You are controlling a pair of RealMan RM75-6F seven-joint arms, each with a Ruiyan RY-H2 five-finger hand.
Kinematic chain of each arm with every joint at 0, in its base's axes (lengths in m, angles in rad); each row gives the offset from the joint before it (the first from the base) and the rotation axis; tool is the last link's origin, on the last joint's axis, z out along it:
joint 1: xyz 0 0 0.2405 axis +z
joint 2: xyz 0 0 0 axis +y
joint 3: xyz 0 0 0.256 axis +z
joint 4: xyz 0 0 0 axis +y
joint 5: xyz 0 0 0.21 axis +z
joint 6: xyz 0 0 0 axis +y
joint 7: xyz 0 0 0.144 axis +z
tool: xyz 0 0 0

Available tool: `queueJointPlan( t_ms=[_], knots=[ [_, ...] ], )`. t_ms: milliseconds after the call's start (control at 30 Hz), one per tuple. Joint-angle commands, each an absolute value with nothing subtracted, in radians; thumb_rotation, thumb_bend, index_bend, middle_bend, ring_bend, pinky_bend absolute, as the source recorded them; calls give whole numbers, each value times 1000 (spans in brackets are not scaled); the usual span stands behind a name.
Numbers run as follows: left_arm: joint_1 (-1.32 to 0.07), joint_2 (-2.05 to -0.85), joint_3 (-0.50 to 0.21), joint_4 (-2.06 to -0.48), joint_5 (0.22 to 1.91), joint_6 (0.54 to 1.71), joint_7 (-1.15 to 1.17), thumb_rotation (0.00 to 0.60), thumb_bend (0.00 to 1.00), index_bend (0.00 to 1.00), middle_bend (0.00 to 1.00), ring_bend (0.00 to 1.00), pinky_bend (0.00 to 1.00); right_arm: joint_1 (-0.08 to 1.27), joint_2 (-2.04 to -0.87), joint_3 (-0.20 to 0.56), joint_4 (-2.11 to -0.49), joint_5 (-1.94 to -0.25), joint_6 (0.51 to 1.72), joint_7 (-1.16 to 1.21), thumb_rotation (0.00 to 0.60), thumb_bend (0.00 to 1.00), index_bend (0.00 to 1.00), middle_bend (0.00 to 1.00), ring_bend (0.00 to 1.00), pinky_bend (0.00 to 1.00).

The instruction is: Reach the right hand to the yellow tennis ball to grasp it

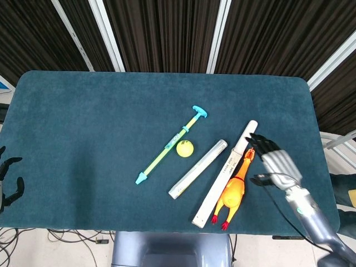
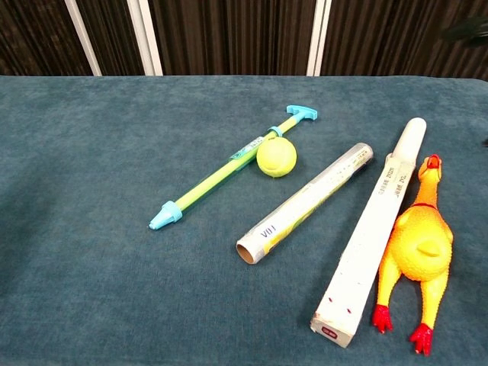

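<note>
The yellow tennis ball (image 1: 185, 148) (image 2: 276, 158) lies near the middle of the teal table, touching the shaft of a green and blue toy pump (image 1: 169, 146) (image 2: 232, 168). My right hand (image 1: 275, 162) hovers open over the table's right part, fingers spread and pointing up-left, just right of the rubber chicken's head and well right of the ball. Its fingertips barely show as dark blurs at the right edge of the chest view. My left hand (image 1: 8, 181) hangs open over the table's left front part, holding nothing.
A short white roll (image 1: 198, 168) (image 2: 305, 203) and a long white box (image 1: 226, 172) (image 2: 374, 229) lie diagonally between the ball and my right hand. A yellow rubber chicken (image 1: 234, 191) (image 2: 417, 252) lies beside the box. The teal table cloth (image 1: 83, 122) spreads wide to the left.
</note>
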State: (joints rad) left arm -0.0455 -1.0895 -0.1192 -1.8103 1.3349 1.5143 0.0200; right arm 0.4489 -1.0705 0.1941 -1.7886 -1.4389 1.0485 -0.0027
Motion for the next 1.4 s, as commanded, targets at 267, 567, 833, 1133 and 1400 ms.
queueJointPlan(
  t_ms=[267,567,833,1133,1400],
  knots=[
    [-49,-1082,-125,-1815,1322,1502,2,600,526,250,0,0,0,843,-1327,284,-1634,-953,733,-341,600,37,0,96,81,158],
    [-55,-1080,-125,-1816,1306,1478,-8,600,526,250,0,0,0,956,-1491,239,-1495,-724,744,-440,600,43,22,148,126,158],
    [-56,-1079,-124,-1818,1304,1477,-6,600,526,250,0,0,0,985,-1609,228,-1361,-672,773,-429,600,57,95,196,174,158],
    [-57,-1079,-125,-1819,1299,1475,-6,600,526,250,0,0,0,995,-1697,248,-1264,-686,794,-386,600,77,150,236,218,158],
    [-57,-1078,-125,-1821,1296,1474,-5,600,526,250,0,0,0,1002,-1738,258,-1227,-695,810,-378,600,129,267,341,316,158]
  ],
)
